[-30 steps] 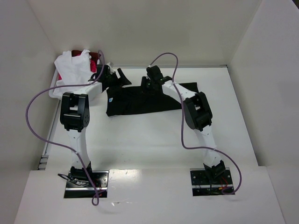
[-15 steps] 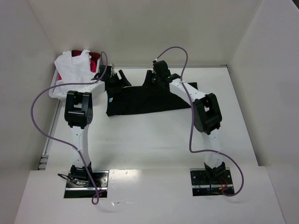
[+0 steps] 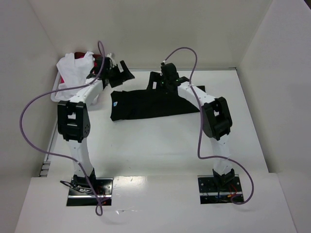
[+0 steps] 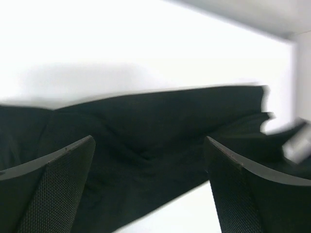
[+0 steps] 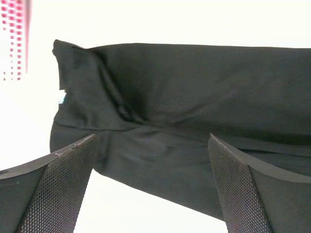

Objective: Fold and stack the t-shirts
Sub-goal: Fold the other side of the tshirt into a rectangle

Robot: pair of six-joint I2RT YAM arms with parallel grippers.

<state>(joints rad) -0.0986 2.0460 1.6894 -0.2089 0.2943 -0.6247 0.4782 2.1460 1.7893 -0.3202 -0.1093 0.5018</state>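
Black t-shirt [image 3: 150, 103], folded into a long band, is laid flat across the far middle of the worktop [image 3: 160, 145]. This fold is judged complete, so the cloth is left free. White t-shirt [image 3: 73, 68] and red t-shirt [image 3: 98, 60] are kept heaped in the basket [image 3: 57, 96] at far left, presumably awaiting folding. Left fingers [image 4: 53, 189] and right fingers [image 5: 243, 189] are spread wide above the black cloth, and nothing is gripped.

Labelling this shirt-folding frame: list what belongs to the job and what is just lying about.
Belongs to the job: black t-shirt, lying on the table; white t-shirt and red t-shirt, heaped at far left.

Just lying about: white basket; purple cables.
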